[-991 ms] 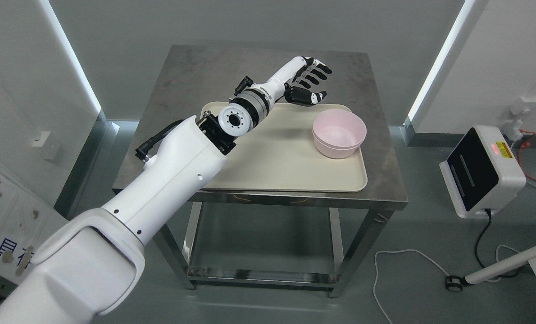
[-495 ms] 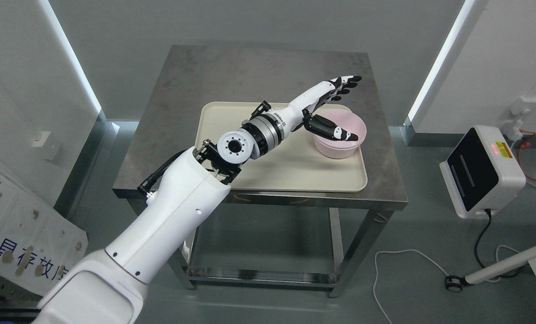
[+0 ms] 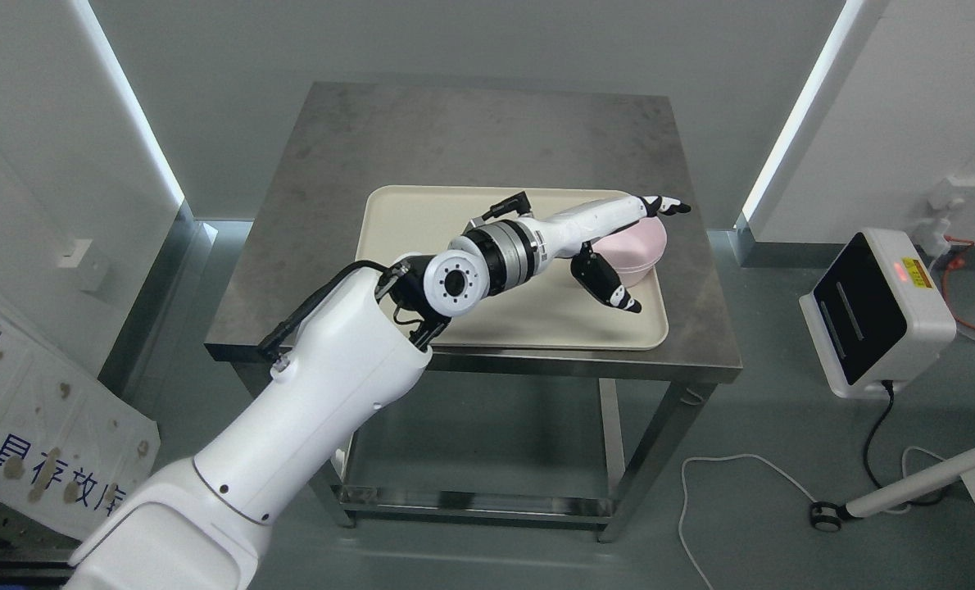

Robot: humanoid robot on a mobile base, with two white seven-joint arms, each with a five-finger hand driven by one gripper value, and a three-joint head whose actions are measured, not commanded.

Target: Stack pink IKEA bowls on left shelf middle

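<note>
Most of the pink bowls (image 3: 645, 250) on the cream tray (image 3: 422, 217) hides behind the left hand (image 3: 619, 238), whose spread fingers (image 3: 669, 206) and thumb straddle them; contact is unclear.

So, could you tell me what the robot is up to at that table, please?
The robot's left hand is reaching across a cream tray on a steel table towards the pink bowls sitting nested at the tray's right end. Its fingers are spread over and around them, with the thumb hanging down in front, but it has not closed on them. The right arm is out of view.
</note>
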